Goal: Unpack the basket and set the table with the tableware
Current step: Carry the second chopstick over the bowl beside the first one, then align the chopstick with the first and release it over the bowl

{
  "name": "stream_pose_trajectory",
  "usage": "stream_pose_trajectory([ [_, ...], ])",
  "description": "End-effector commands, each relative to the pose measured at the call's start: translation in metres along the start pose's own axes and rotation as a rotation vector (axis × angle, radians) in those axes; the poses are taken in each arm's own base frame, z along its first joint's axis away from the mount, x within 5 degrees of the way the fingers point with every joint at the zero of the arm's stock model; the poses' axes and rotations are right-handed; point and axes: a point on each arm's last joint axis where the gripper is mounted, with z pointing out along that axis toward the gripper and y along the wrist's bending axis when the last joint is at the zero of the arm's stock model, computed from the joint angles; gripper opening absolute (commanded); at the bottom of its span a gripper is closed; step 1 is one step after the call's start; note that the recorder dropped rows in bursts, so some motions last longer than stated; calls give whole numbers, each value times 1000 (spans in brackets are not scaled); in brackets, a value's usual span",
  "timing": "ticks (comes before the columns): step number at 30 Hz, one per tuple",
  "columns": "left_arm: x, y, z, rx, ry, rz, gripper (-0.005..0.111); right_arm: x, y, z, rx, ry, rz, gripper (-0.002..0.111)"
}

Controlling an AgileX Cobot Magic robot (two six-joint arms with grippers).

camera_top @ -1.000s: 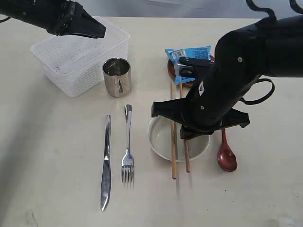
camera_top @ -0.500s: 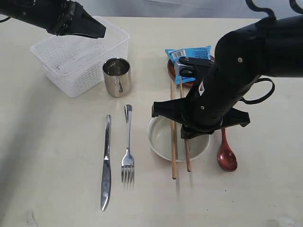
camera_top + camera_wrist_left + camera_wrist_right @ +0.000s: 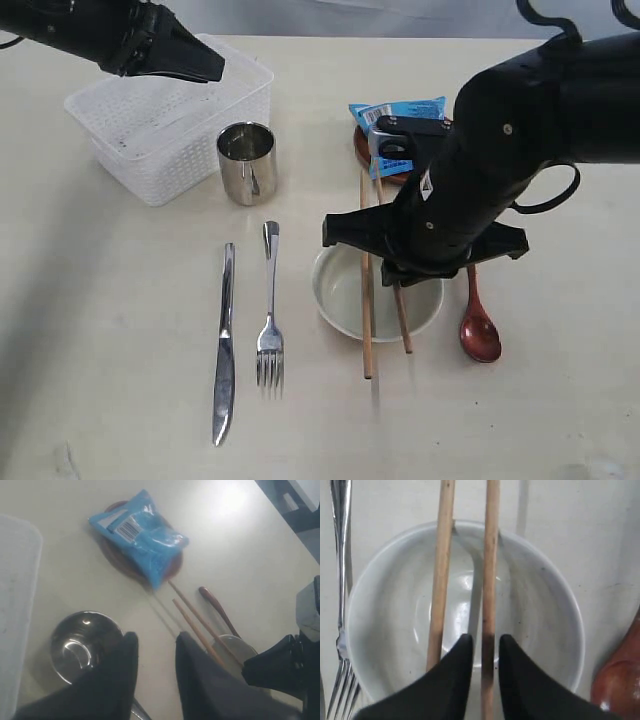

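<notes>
- The right gripper (image 3: 482,641) is hovering over the bowl (image 3: 542,605), its jaws standing narrowly apart astride one of the chopsticks (image 3: 441,555).
- Both chopsticks are lying across the bowl's rim.
- The left gripper (image 3: 156,642) is hanging raised by the basket (image 3: 150,165) and cup (image 3: 247,165), slightly parted and gripping nothing.
- The knife (image 3: 225,345), fork (image 3: 270,330) and spoon (image 3: 478,325) are lying on the table (image 3: 110,330).

Far left, basket (image 3: 150,165); just right of its near corner, cup (image 3: 246,162). Nearer than cup, knife (image 3: 225,345) and fork (image 3: 270,310) side by side, knife on the left. Right of fork, bowl (image 3: 340,290) with chopsticks (image 3: 366,320) across it; spoon (image 3: 478,330) right of bowl; farther back, plate (image 3: 362,148) under packet (image 3: 395,115).
</notes>
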Motion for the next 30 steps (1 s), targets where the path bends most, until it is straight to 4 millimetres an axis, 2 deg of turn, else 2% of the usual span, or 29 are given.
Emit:
stream_pose_trajectory([
  [1, 2, 0, 0, 10, -1, -9, 26, -2, 1, -1, 2, -16, -7, 43],
  [4, 2, 0, 0, 10, -1, -7, 26, -3, 2, -3, -10, -34, -7, 41],
  [9, 2, -1, 0, 15, 1, -4, 26, -8, 6, -19, -76, -131, -20, 41],
  [11, 2, -1, 0, 15, 1, -4, 26, -9, 7, -24, -82, -143, -41, 45],
  [12, 2, -1, 0, 15, 1, -4, 26, -10, 8, -26, -85, -150, -59, 55],
  [13, 2, -1, 0, 15, 1, -4, 26, -10, 8, -26, -85, -149, -62, 59],
  [16, 2, -1, 0, 15, 1, -4, 26, -10, 8, -22, -76, -137, -72, 64],
  [28, 2, -1, 0, 15, 1, 7, 26, -11, 6, 15, -12, -44, -57, 64],
  [30, 2, -1, 0, 15, 1, 7, 26, -11, 6, 17, -9, -39, -44, 59],
])
